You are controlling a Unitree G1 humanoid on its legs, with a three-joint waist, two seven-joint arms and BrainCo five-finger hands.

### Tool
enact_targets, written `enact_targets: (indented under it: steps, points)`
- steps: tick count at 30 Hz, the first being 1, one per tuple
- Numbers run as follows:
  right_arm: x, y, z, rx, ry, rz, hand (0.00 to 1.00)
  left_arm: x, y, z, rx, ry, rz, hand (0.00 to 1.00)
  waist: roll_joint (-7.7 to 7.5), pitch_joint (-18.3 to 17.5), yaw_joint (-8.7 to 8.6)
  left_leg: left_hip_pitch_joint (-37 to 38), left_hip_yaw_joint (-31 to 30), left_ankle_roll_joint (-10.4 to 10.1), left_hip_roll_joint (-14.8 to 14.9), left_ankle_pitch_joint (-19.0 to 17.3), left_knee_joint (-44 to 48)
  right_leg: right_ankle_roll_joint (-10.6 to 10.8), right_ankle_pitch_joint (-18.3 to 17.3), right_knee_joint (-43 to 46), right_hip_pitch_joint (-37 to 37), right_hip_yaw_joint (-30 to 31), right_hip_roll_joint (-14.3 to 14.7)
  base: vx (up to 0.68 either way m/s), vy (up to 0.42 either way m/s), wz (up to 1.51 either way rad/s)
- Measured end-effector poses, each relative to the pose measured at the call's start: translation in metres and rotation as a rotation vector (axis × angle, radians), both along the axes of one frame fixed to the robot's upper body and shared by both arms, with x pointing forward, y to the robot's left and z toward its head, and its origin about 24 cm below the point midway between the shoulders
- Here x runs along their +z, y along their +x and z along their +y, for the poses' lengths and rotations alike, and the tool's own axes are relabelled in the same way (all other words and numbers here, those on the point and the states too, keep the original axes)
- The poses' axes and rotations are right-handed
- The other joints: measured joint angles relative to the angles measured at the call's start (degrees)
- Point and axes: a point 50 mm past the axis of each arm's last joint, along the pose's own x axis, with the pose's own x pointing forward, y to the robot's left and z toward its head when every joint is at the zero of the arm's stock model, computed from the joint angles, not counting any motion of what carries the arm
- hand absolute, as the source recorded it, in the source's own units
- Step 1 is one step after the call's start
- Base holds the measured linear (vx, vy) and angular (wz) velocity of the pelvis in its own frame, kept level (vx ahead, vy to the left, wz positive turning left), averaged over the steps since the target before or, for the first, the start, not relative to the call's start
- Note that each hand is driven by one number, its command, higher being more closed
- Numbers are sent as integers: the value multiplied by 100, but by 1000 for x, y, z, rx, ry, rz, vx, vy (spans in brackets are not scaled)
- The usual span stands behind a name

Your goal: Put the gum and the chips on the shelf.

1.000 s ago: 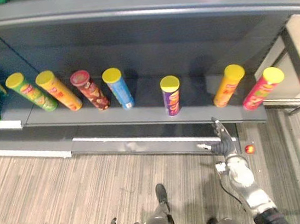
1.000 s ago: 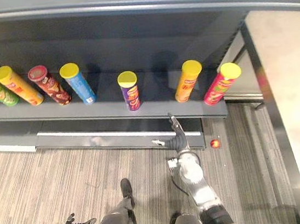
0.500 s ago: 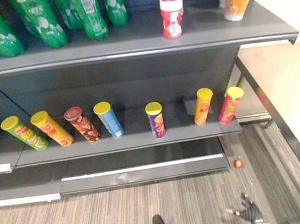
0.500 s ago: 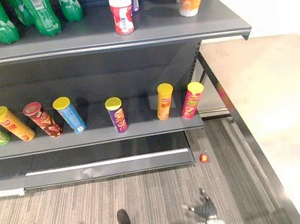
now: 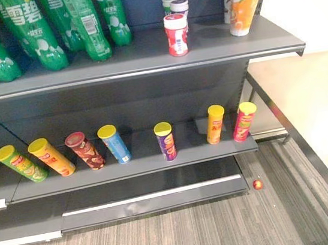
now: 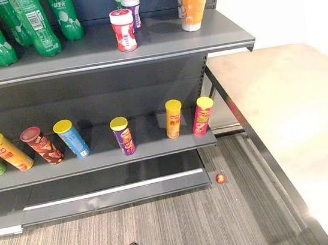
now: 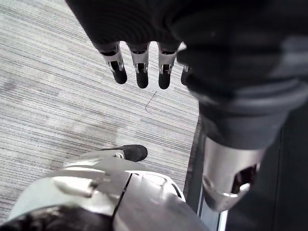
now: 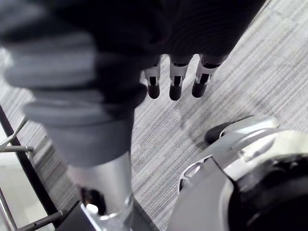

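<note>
Left hand (image 7: 140, 67) and right hand (image 8: 175, 79) hang empty over the floor (image 7: 57, 96), fingers straight. Chips cans (image 5: 166, 141) and gum jar (image 5: 176, 34) stand on shelves (image 5: 143, 56), well apart from both hands.

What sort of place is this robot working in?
Most likely a shop, or a mock-up of one: dark metal shelves carry green drink bottles above and a row of chip cans below.
</note>
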Motion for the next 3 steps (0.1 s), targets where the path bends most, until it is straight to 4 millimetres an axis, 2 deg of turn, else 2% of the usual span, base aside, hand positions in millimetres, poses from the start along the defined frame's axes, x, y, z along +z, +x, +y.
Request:
enact_targets:
  steps: [3]
  points:
    - [-1,0,0,-20,3,14,0,0,-2,1,19,-10,-3,0,-32,-2,8,68,19,10,-30,-46,0,2,1,-24,72,0,-50,22,7,-1]
